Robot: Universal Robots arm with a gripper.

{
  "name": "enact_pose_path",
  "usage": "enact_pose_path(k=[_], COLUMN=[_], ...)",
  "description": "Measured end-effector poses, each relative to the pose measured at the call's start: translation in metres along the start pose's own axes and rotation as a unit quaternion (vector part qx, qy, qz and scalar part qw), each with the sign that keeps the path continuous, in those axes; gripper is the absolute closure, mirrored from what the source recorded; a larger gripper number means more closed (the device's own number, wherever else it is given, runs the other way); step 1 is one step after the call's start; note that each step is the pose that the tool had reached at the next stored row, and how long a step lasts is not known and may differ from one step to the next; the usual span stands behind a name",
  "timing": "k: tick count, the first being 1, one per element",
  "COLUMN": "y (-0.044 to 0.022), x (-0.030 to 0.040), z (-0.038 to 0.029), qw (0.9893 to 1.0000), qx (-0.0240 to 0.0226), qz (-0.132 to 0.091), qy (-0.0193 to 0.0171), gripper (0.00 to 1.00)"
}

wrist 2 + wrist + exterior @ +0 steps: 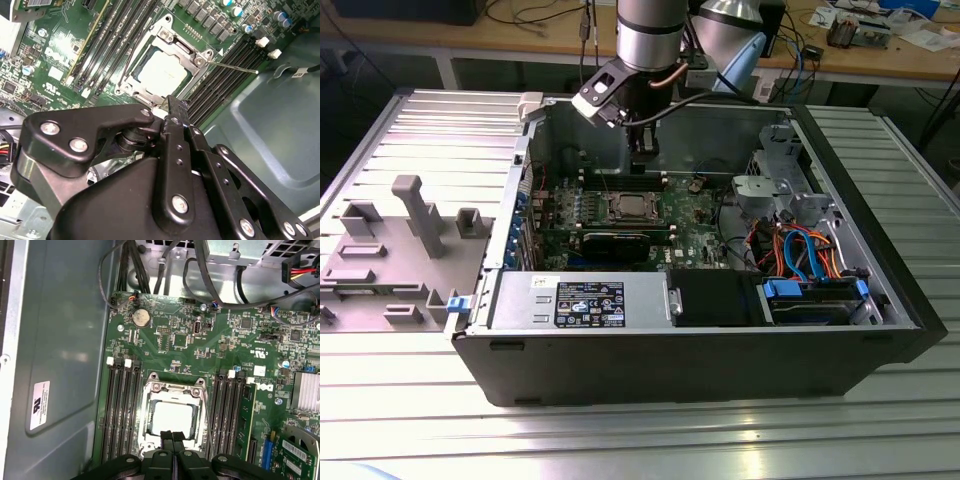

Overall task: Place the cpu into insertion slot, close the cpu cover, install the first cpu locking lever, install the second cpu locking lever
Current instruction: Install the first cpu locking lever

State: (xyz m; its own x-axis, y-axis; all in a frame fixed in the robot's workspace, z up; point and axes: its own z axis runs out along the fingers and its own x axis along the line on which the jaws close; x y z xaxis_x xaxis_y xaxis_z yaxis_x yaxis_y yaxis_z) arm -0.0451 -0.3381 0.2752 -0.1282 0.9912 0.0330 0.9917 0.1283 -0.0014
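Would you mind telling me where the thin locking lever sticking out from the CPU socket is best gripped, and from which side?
Probably near the free tip of the locking lever, away from its hinge by the cpu cover. It is a thin bare rod standing out over the memory slots, so coming from above and pinching across it looks best.

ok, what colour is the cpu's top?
Dull silver, pale under the light. The cpu shows best in the first wrist view.
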Motion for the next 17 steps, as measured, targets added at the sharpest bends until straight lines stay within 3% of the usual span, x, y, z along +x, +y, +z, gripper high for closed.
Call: enact_pose_path(k=[7,17], y=[0.0000,0.0000], x=[0.0000,0.0000], z=[0.0000,0.0000], qw=[0.9997,0.9997], qx=[0.0008,0.0008], qz=[-0.024,-0.025], qy=[0.0000,0.0000], gripper=[0.89,0.89])
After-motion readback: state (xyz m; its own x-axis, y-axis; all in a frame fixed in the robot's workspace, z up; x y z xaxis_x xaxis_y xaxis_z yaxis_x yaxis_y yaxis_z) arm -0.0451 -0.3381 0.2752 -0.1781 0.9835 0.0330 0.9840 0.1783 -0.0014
